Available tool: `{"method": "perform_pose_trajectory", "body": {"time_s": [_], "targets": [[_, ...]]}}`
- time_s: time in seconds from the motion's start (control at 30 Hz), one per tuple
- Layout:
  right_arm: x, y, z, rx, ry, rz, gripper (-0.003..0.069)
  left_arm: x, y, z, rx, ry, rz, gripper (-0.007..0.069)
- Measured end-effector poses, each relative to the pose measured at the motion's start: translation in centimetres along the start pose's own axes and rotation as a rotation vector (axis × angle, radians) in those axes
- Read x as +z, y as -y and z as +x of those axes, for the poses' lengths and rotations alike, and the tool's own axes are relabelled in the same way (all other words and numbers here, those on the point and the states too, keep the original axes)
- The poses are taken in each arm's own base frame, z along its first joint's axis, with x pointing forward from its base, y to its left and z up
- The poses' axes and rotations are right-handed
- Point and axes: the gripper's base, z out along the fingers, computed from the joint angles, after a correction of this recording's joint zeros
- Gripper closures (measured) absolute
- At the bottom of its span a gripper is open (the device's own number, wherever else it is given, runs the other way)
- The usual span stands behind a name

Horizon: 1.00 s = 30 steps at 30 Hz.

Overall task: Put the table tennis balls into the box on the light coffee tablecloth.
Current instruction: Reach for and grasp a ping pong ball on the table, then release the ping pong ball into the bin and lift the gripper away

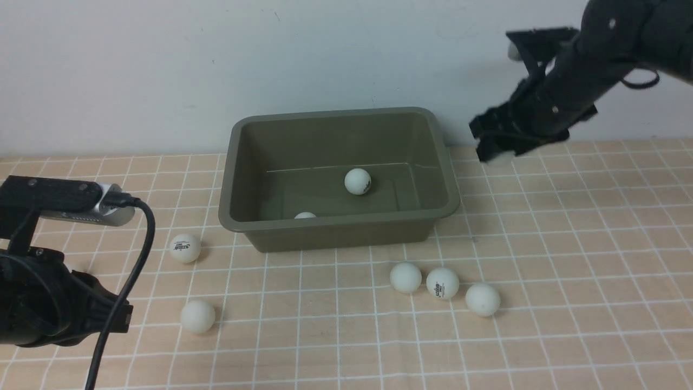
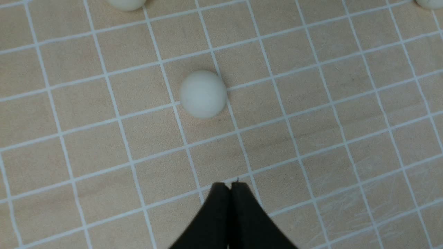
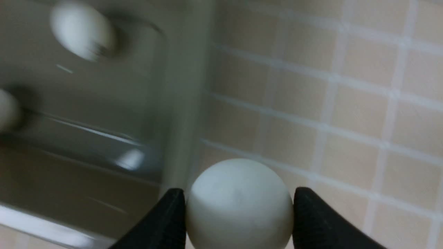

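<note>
ball (image 3: 238,204): matte white sphere | box (image 1: 338,235): olive-green, open-topped, flared rim

Brightness: you have soft, even, rather dim indoor light in all three views.
Shadows: in the front view you see short, soft-edged shadows just right of the balls (image 1: 185,248) on the tablecloth (image 1: 568,244).
Glare: pale streaks shine on the floor of the box (image 3: 104,138).
Blur: your right wrist view is smeared; only the gripped ball (image 3: 238,204) looks crisp.
Sharpness: your left wrist view is clear.
</note>
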Motion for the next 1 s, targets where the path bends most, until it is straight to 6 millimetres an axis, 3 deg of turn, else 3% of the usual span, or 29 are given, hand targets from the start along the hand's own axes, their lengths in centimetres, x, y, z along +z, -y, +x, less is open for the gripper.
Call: {"method": "perform_pose_trajectory", "body": {"time_s": [0.13,0.23,0.43,0.63,0.87,1.0], "targets": [[-0.4,-2.7,-1.3,-0.048,0.046,-0.06,0.0298,0.0,0.0,0.0,0.0,0.005,-0.002,0.0692],[1.8,-4.9,-1.3,-0.095,0.011,-0.09,0.0298,0.0,0.0,-0.1,0.0,0.008,-0.004,0.0692],[6.3,-7.3,0.2,-0.156,-0.086,-0.111,0.0298,0.0,0.0,-0.1,0.0,0.008,-0.004,0.0692],[7.1,-8.0,0.2,-0.199,-0.06,-0.115,0.0288,0.0,0.0,0.0,0.0,0.002,-0.001,0.0692],[7.2,-8.0,0.0,-0.21,-0.038,-0.115,0.016,0.0,0.0,0.0,0.0,0.001,-0.001,0.0692],[6.7,-7.9,-0.1,-0.227,-0.051,-0.103,0.0138,0.0,0.0,0.0,0.0,0.001,-0.001,0.0692]]}}
